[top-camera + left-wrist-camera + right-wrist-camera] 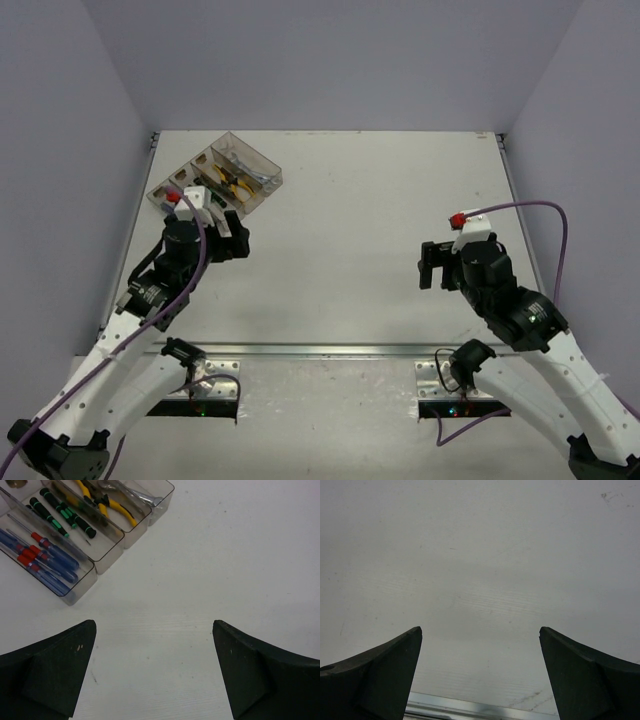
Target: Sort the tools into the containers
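We show the left gripper (154, 625) spread wide and empty; the bins (82, 582) lie just ahead to its left, holding red-blue screwdrivers (45, 560), green-black screwdrivers (62, 515), pliers (112, 505) and wrenches (135, 495) lengthwise; the right gripper (480, 629), equally wide and empty, hangs over the tabletop (485, 555), well apart from them; we judge the sorting complete.
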